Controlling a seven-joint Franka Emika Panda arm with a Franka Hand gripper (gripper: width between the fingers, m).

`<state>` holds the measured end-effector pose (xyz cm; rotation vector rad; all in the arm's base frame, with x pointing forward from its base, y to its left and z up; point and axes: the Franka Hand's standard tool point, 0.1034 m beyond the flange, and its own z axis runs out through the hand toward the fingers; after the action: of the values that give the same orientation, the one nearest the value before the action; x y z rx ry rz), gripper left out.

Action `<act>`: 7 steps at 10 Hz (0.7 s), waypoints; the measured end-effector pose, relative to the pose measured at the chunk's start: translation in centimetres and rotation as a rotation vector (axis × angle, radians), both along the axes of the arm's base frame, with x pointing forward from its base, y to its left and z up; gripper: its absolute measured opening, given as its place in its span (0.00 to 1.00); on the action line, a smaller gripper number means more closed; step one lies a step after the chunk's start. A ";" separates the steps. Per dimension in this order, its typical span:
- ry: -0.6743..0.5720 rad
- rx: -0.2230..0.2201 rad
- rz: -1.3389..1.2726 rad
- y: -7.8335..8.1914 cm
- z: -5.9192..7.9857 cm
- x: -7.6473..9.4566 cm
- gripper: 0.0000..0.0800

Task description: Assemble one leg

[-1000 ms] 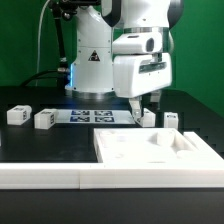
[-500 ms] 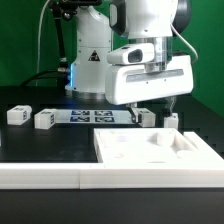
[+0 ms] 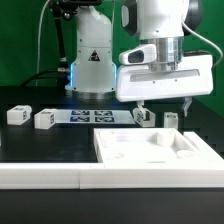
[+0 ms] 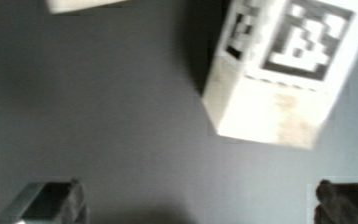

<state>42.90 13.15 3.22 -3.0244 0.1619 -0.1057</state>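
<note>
your jaws hang wide open, gripping nothing, over the back half of the tabletop point(image 3: 40, 140), toward its edge on the exterior view's right. the leg point(image 3: 146, 117) lies flat just below them, with a second leg point(image 3: 171, 120) close beside it. in the wrist view a tagged leg point(image 4: 274, 70) lies ahead of the fingertips point(image 4: 51, 200), not between them; you can't tell which of the two it is. the rimmed white panel point(image 3: 110, 150) lies by the front edge, showing shallow moulded recesses inside its rim.
</note>
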 end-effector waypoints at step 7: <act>0.047 0.030 -0.217 1.8 -0.2 -0.5 0.81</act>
<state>42.37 14.97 3.05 -2.9703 0.4908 -0.0498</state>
